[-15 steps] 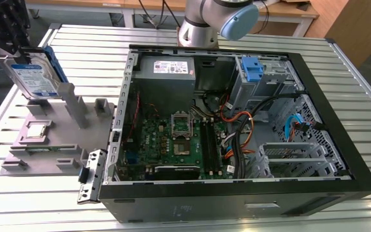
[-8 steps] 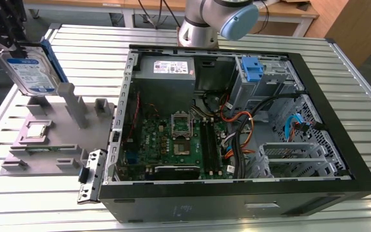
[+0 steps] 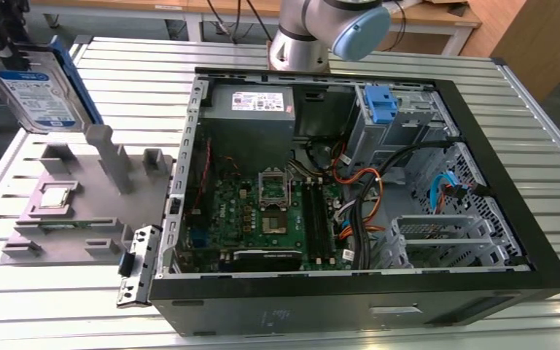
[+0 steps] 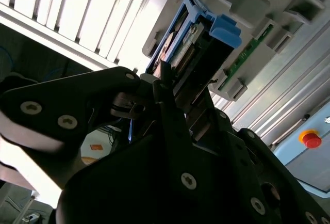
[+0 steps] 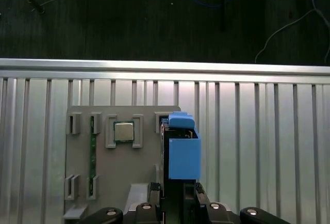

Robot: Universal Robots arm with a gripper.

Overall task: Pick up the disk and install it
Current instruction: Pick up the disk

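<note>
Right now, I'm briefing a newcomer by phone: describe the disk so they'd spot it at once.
Find the open computer case; on the exterior view's left lies a grey parts tray. Above it the gripper holds the disk aloft: silver, white-and-blue label, blue carrier frame.

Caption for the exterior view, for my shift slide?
End effector holds the disk above the grey parts holder, beside the open computer case.

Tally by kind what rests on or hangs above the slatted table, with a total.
Disk: 1
Open computer case: 1
Grey parts holder: 1
Processor chip: 1
Memory stick: 1
Total: 5
</note>
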